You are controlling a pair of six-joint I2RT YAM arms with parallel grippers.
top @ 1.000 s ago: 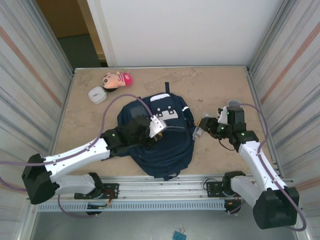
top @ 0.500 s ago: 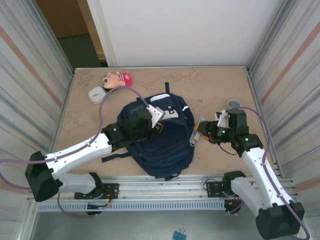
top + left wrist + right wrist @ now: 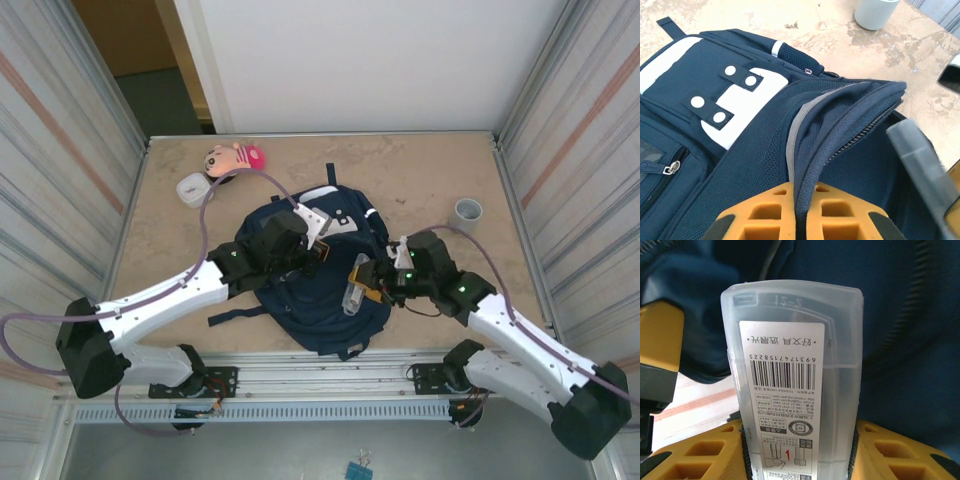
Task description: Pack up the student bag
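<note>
Striped walls (image 3: 60, 150) stand close on both sides of the tan table (image 3: 440, 170). Bare table shows at the back right and along the left side.

One student bag (image 3: 300, 300) lies flat in the middle. Its long way runs from the back to the near edge. Its bottom points at the back wall, and its top loop sits almost at the near edge.

The left gripper (image 3: 802, 210) pinches the bag's open rim and holds it up. The right gripper (image 3: 800, 455) squeezes one clear box (image 3: 790, 365) with a bar code, right above the bag's right side.

One doll (image 3: 232, 158) and one white tub (image 3: 193, 188) sit at the back left, just beside each other. One grey cup (image 3: 467, 211) stands alone on the right, well apart from the bag.
</note>
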